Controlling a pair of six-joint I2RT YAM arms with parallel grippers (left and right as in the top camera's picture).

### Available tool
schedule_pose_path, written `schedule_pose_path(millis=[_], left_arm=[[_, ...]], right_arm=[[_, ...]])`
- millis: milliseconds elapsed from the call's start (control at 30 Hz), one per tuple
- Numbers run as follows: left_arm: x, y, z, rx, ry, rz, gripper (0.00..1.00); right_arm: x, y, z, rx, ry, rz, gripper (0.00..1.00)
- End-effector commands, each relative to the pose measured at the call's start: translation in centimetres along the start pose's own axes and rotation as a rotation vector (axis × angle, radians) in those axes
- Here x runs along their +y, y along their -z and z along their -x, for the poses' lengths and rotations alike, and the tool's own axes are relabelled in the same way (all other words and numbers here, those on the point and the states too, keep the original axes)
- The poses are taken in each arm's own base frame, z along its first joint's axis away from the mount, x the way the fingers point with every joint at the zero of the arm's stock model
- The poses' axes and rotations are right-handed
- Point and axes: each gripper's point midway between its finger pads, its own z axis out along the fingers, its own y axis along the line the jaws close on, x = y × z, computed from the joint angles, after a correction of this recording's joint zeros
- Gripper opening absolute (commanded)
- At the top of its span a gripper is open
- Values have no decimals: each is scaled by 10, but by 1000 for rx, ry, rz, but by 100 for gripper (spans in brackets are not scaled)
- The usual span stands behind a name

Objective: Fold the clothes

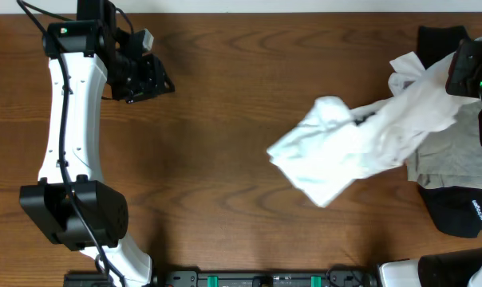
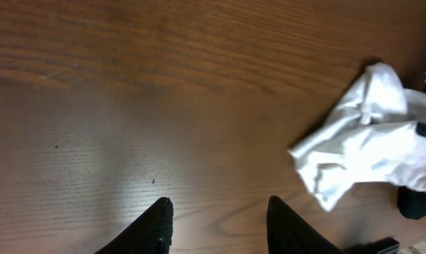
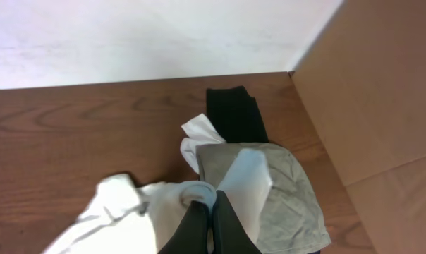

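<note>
Clenched right gripper (image 3: 207, 208) on white T-shirt (image 1: 345, 147); held left gripper (image 2: 216, 226) released. Risked dragging grey-beige garment (image 3: 290, 197) along by snagging.

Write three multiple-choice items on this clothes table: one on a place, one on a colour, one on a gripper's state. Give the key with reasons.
1. The crumpled white thin-cloth T-shirt lies:
A) at the left edge of the brown wooden table
B) on the table's right half
C) on the floor

2. The flat wrinkled garment beside the right gripper is:
A) grey-beige
B) red
C) blue

3. The left gripper is:
A) shut on the T-shirt
B) shut on a black garment
C) open above bare wood

Key:
1 B, the overhead view shows it right of centre.
2 A, the right wrist view shows grey-beige cloth.
3 C, its fingers stand apart with only wood between them.
</note>
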Motion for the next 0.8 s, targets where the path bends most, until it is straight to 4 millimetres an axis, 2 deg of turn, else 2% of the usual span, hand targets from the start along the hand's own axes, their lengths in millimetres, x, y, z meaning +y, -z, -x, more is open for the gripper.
schedule_pose_path(millis=[0,367,500,600,667,767], left_arm=[[1,4,0,-5,-13,11,44],[-19,-5,-5,15,-93,1,51],[-19,-5,-6,16,-93,0,51],[-19,-5,-6,16,-93,0,51],[-19,-5,-6,16,-93,0,52],[-20,-5,-6,16,-93,0,51]], right_arm=[[-5,0,2,-5,-26,-18,1],[0,0,1,-3,-25,7,1],[13,1,2,-3,-9,81,1],[32,3,6,-19,36,193,1],[55,9,12,-49,82,324,1],[94,30,30,-141,122,555,1]])
